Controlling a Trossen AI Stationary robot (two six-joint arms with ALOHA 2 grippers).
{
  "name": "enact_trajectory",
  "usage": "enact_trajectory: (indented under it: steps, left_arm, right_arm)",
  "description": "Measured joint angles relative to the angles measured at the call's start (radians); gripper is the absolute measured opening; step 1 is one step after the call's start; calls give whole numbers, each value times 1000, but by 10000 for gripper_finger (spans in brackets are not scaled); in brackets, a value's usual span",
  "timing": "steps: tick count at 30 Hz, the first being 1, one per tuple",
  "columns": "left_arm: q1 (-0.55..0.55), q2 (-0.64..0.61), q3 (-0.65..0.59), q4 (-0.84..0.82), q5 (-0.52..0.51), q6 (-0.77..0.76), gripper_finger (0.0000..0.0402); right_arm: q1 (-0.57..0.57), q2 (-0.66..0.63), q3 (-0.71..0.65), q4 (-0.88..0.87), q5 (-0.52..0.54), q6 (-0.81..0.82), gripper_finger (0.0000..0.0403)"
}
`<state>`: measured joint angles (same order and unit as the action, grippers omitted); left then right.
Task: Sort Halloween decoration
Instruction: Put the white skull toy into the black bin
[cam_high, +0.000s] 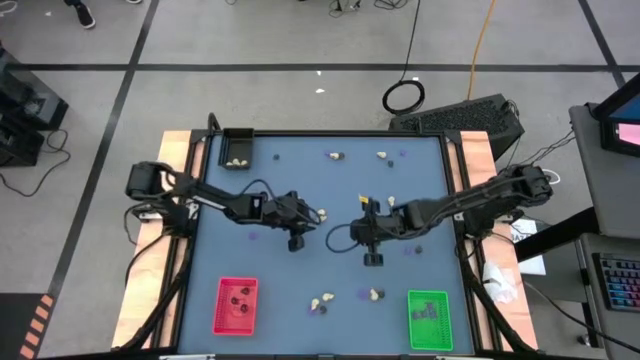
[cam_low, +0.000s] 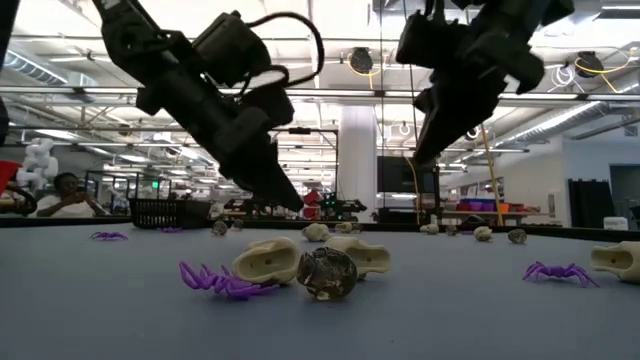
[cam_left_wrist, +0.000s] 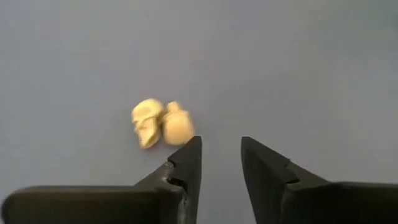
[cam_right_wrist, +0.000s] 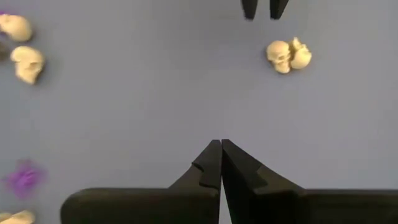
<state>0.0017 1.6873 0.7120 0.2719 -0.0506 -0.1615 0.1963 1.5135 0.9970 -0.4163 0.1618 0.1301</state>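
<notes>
Trinkets lie scattered across the desk (cam_high: 300, 290). Left gripper (cam_left_wrist: 220, 163) hovers mid-desk, fingers narrowly parted and empty, just beside two cream skulls (cam_left_wrist: 160, 122). Right gripper (cam_right_wrist: 221, 163), pinched together, holds nothing nearby.

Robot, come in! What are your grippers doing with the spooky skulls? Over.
Left gripper open, beside two cream skulls. Right gripper shut, empty. Nothing in the way.

Nothing readable anywhere, honestly. No labels, brand names, numbers or signs legible on the table, trays, arms or trinkets. Room behind too far off and blurry to make out any lettering.
</notes>
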Motion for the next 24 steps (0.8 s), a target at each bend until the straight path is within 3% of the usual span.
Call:
enact_trajectory:
  steps: [8, 13, 24]
  left_arm:
    - [0, 72, 0, 102, -43, -18, 121]
    - [6, 117, 10, 115, -44, -46, 121]
    - [6, 173, 40, 182, -70, -67, 121]
  right_arm:
    - [-14, 0, -52, 166, 52, -41, 0]
    - [-15, 0, -53, 188, 102, -42, 0]
    - [-14, 0, -53, 219, 103, -64, 0]
